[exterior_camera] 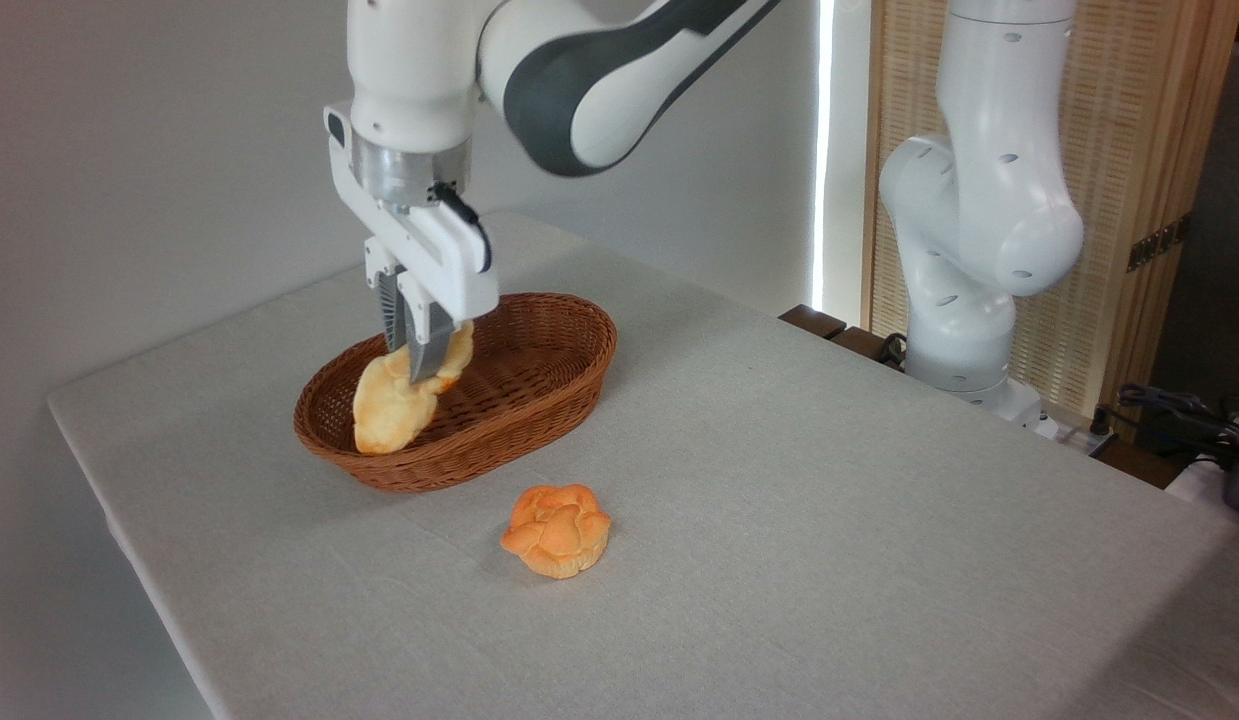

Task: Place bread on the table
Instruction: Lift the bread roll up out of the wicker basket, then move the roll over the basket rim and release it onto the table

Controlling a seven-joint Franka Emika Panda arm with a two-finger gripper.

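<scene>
Knotted bun (556, 530) on the surface (829, 520), just in front of the basket (539, 395). Bread (394, 405) hangs tilted, low end inside the basket's left part, upper end pinched between the fingers (419, 350). Off-centre hold, so it may swing. Best to lift straight until clear of the rim, carry slowly, set down on bare cloth away from the basket, then release

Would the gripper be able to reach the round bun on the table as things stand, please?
Probably not yet: the gripper is shut on the bread over the basket. The round bun itself lies uncovered.
</scene>
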